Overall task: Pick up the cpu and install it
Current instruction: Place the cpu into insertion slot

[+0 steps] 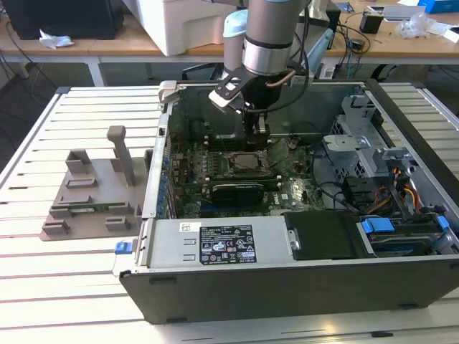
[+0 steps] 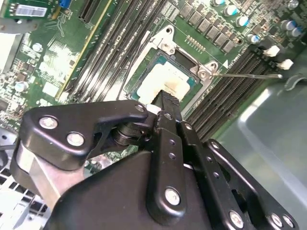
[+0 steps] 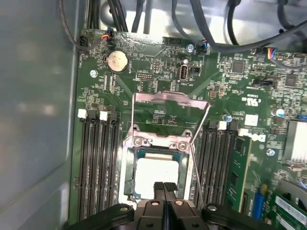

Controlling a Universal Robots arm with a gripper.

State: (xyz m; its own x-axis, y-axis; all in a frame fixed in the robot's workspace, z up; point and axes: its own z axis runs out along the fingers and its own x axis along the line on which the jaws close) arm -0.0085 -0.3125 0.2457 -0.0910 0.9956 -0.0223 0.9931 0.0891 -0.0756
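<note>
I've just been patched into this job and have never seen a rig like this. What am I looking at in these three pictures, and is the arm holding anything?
The grey tube in the exterior view is a robot arm reaching down into an open computer case, which lies on a slatted table. A grey plastic holder block sits on the table, to the exterior view's left of the case.

The other two pictures come from cameras riding on the arm's wrist. They look past the black gripper at the green motherboard.

The cpu, a pale square, lies in its socket, and the socket's metal frame is tilted open. The gripper is closed with nothing between its fingers, just over the cpu's edge. I cannot tell whether it touches the cpu.
</note>
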